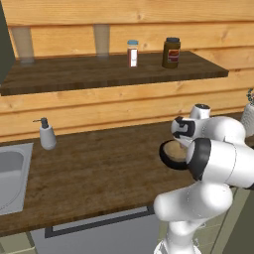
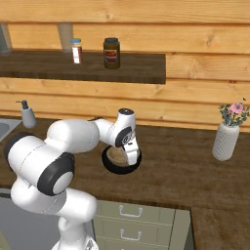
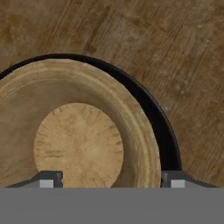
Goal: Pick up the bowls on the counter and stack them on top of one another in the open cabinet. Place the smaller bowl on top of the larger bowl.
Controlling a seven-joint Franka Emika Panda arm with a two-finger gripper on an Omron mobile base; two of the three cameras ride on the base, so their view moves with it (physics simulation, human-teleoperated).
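The smaller tan bowl rests inside the larger black bowl on the dark wood counter. My gripper hangs just above them, pointing down. It is open: one fingertip stands over the tan bowl's inside, the other over the black rim, and neither touches. A grey-green panel edge shows at the upper left; whether it belongs to the open cabinet is unclear.
A dark wall shelf above the counter carries jars. A soap dispenser stands beside the sink on the left. A white vase with flowers stands on the right. Drawers lie below the counter's edge.
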